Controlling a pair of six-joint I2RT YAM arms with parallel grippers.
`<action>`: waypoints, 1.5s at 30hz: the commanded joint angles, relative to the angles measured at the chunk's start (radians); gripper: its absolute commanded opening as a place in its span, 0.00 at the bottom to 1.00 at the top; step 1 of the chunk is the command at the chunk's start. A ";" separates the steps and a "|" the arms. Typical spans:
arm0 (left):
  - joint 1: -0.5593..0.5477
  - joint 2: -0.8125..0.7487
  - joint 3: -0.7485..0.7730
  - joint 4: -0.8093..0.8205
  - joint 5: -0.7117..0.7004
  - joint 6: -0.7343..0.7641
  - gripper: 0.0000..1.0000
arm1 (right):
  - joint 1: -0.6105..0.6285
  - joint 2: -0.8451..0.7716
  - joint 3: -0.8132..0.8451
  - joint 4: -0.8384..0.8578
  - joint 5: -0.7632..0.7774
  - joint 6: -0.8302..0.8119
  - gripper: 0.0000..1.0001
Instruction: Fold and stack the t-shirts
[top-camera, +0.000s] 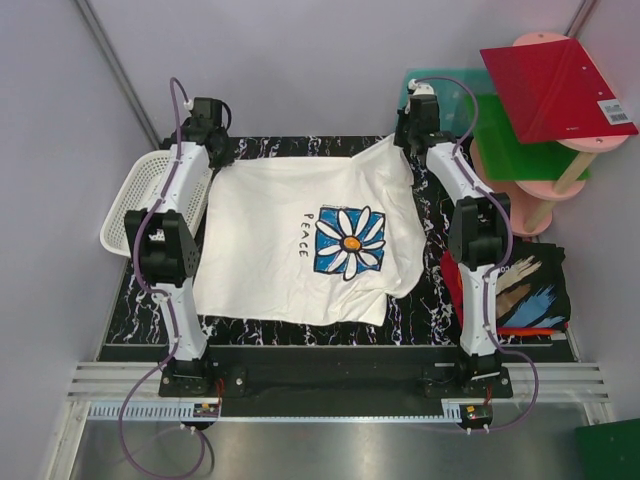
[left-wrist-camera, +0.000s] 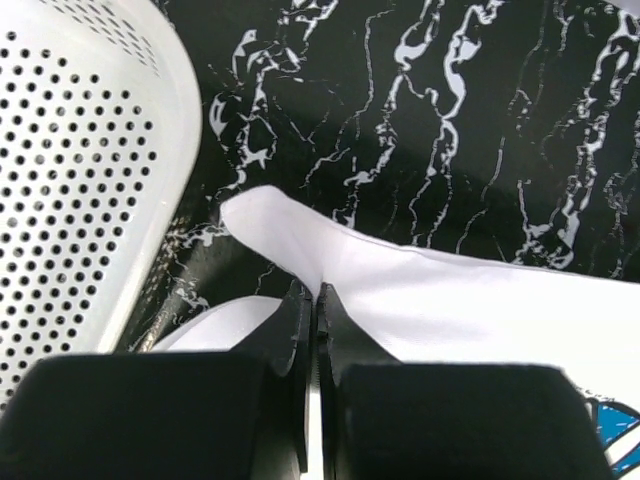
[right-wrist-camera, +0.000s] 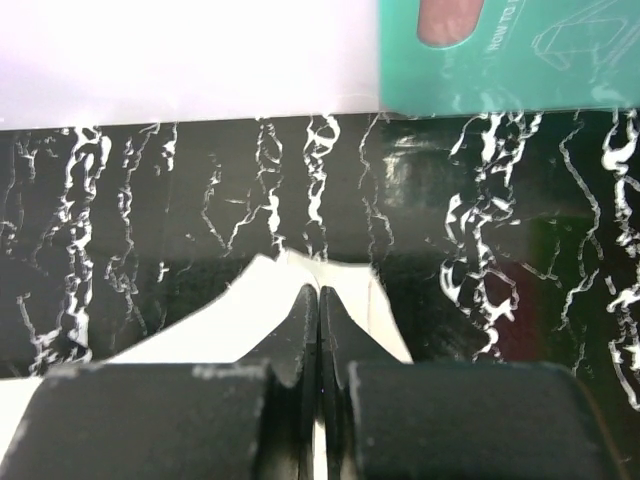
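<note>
Looked barely started tbh: left hand (left-wrist-camera: 315, 297) and right hand (right-wrist-camera: 318, 297) each clamped a far corner of the unfolded white daisy tee (top-camera: 270, 235), black tee (top-camera: 527, 290) waiting at right.

Bright, even light leaves only faint shadows beside the white t-shirt (top-camera: 270, 240). Beyond it, the right wrist view's wall (right-wrist-camera: 180, 50) glares overexposed.

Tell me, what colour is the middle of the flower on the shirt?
Orange. The daisy's centre on the white t-shirt shows best in the top external view.
</note>
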 joint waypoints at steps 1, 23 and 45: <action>0.022 -0.047 -0.039 0.013 -0.078 0.040 0.00 | -0.005 -0.118 -0.058 0.008 -0.050 0.056 0.00; 0.066 -0.046 -0.171 -0.281 0.048 0.036 0.09 | -0.003 -0.669 -0.655 -0.247 -0.186 0.212 0.00; 0.043 -0.198 -0.412 -0.143 0.129 -0.056 0.97 | 0.009 -0.667 -0.953 -0.278 -0.433 0.341 0.00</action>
